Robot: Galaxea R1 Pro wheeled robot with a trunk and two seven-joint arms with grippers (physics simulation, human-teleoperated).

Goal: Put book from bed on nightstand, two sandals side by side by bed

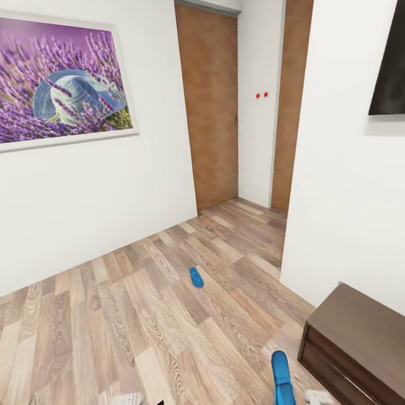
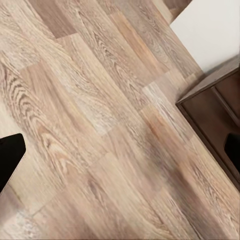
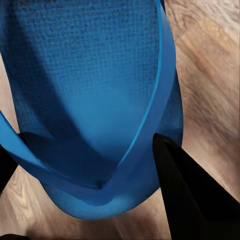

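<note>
One sandal (image 3: 95, 100) in the right gripper (image 3: 95, 165) (second sandal (image 1: 196, 277) floored).

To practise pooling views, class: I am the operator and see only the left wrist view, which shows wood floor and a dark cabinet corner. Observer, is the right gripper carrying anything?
Observer: Yes. The right gripper is shut on one blue sandal, held off the wood floor.
Operator: Where is its partner?
Observer: The second blue sandal lies flat on the floor ahead of the robot, towards the brown door.
Operator: What does my cabinet corner belong to?
Observer: A long low dark wood cabinet against the white wall on the robot's right.
</note>
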